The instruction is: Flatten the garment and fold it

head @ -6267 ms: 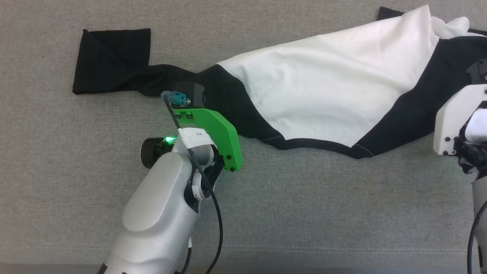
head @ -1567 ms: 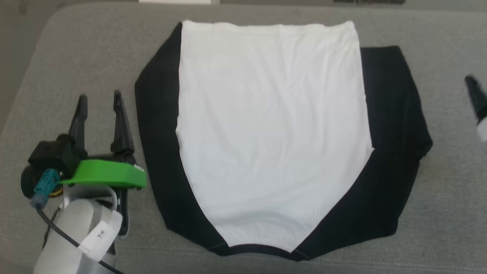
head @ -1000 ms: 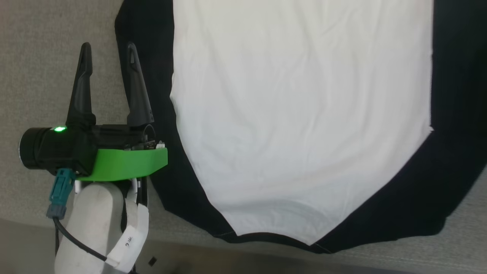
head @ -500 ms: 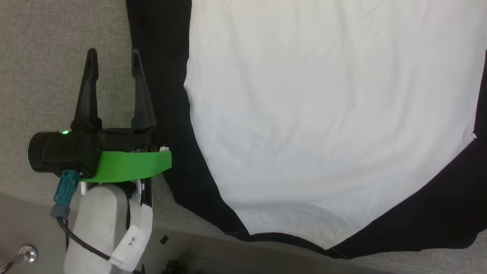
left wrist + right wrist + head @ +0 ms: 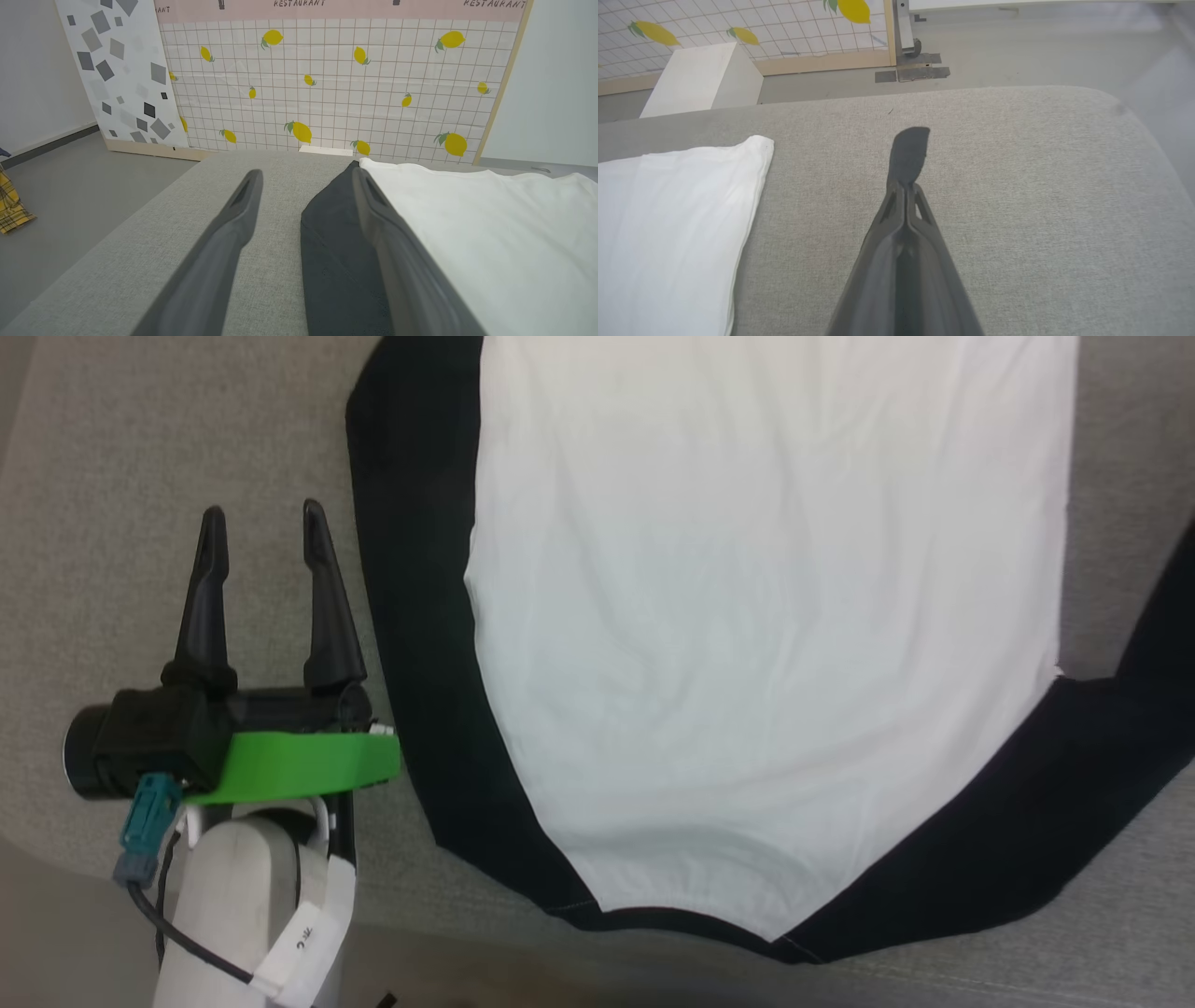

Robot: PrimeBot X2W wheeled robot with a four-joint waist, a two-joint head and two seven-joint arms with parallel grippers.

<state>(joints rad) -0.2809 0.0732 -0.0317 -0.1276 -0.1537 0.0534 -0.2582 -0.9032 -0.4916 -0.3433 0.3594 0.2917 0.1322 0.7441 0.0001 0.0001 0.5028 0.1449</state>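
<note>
The garment (image 5: 747, 616) lies spread flat on the grey padded surface, its white panel in the middle and a black side (image 5: 411, 569) along the left. A black band (image 5: 1074, 784) curves off to the right edge. My left gripper (image 5: 263, 513) stands open just left of the black edge, with nothing between its fingers. In the left wrist view its right finger (image 5: 397, 252) overlaps the black cloth (image 5: 336, 261). My right gripper (image 5: 906, 186) is shut above bare surface, right of the white corner (image 5: 668, 210). Black cloth is held in it, and its end sticks out ahead.
The grey padded surface (image 5: 140, 476) ends at a front edge along the bottom of the head view. Beyond its far side stand a lemon-patterned panel (image 5: 327, 84) and a white box (image 5: 700, 79). A yellow plaid cloth (image 5: 11, 205) lies on the floor.
The head view has shifted. My left gripper stays open beside the garment. At the upper right, grey surface now shows next to the white panel where black cloth lay.
</note>
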